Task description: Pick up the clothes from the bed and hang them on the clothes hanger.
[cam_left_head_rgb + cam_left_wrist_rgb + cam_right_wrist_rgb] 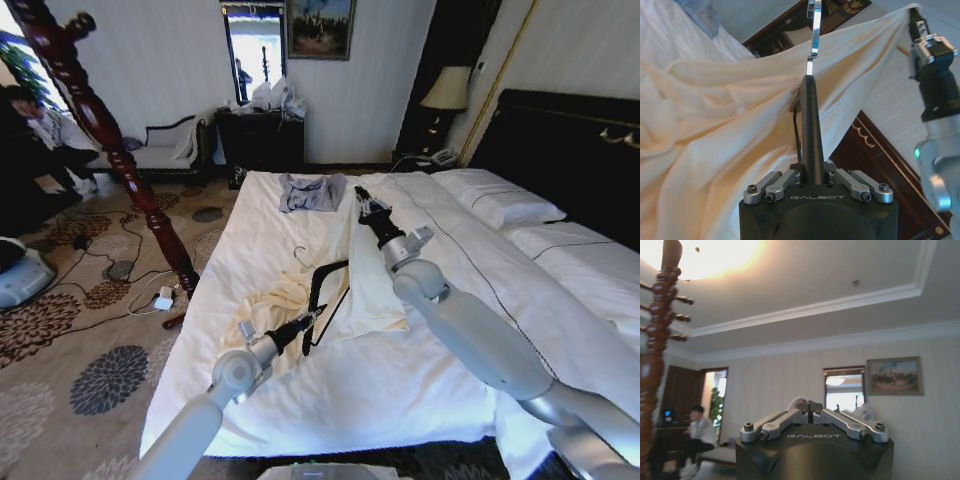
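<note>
step in hand: dressing the clothes hanger (328, 290) with the clothes (300, 300), on the bed (400, 380). left gripper (312, 321) clamped on hanger. right gripper (364, 203) pinches raised cream cloth. next: likely draw the fabric over the hanger's shoulder.

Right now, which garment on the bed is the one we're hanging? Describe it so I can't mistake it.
Start from the wide white bed. On the half nearer its foot lies the cream garment, spread loosely with the black clothes hanger on it. The left gripper holds the hanger and the right gripper lifts a corner of the cloth. The other garment, at the bed's far edge, is smaller and grey-blue.
</note>
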Robot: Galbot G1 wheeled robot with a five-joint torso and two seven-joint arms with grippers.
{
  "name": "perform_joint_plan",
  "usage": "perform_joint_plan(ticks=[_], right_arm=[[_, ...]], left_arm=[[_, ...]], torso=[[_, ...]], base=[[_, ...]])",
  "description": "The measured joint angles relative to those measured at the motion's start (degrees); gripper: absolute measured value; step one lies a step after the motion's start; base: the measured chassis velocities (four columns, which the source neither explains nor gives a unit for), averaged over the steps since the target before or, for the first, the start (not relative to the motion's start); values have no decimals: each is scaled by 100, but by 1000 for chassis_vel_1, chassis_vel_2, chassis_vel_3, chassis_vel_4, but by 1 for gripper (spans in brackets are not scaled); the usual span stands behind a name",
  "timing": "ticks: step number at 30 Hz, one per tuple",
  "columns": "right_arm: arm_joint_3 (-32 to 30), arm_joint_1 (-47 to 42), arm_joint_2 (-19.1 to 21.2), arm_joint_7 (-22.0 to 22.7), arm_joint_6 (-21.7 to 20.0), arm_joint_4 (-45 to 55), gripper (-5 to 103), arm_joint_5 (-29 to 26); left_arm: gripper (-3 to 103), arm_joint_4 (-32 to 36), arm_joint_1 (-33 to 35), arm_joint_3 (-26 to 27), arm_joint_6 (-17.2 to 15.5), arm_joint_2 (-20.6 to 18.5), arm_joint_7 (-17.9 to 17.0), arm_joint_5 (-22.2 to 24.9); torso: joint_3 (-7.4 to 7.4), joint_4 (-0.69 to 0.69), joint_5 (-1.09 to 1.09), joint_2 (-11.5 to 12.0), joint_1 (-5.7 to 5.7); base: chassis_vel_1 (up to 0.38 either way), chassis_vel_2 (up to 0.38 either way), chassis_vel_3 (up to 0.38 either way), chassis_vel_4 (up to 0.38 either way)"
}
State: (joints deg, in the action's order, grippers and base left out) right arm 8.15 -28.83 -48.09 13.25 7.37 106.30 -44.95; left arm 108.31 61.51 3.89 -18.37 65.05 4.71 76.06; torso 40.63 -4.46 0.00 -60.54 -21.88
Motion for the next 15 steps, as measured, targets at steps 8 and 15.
perform_joint_plan(ticks=[8,15], right_arm=[[424,-84,-78,-16,96,101,0,76],[602,-206,58,-275,203,314,0,34]], left_arm=[[18,-167,-324,-81,-5,143,-29,-17],[18,-416,-691,-65,4,157,-29,8]], torso=[[0,1,0,0,0],[0,0,0,0,0]], base=[[0,0,0,0],[0,0,0,0]])
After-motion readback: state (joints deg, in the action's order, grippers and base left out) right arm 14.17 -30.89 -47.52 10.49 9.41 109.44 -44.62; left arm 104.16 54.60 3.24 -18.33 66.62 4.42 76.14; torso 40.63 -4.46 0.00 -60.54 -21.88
